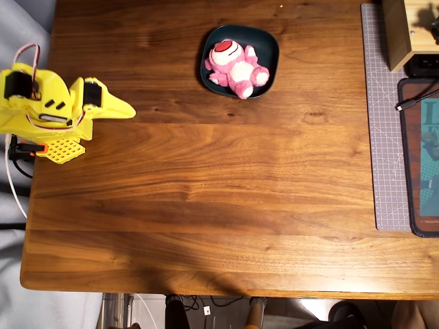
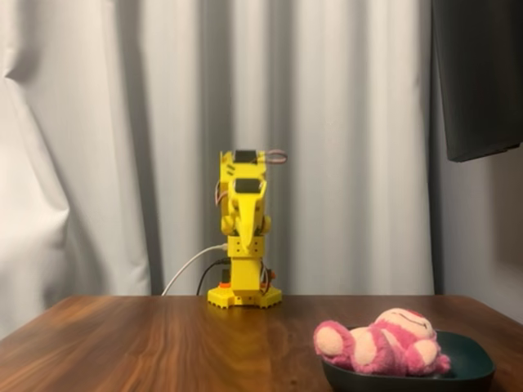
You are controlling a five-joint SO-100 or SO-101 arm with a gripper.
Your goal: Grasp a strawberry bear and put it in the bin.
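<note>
The pink strawberry bear (image 1: 235,68) lies inside the dark teal bin (image 1: 267,45) near the table's far edge in the overhead view. The fixed view shows the strawberry bear (image 2: 380,343) lying in the bin (image 2: 470,361) at the lower right, one leg hanging over the rim. My yellow gripper (image 1: 127,110) is folded back over the arm's base at the left of the overhead view, far from the bear. Its fingers are together and hold nothing. In the fixed view the gripper (image 2: 248,242) points down over the base.
A grey cutting mat (image 1: 383,116) runs along the table's right side, with a dark tablet (image 1: 422,157), a cable and a wooden box (image 1: 408,31) on it. White curtains (image 2: 122,147) hang behind the arm's base (image 2: 244,296).
</note>
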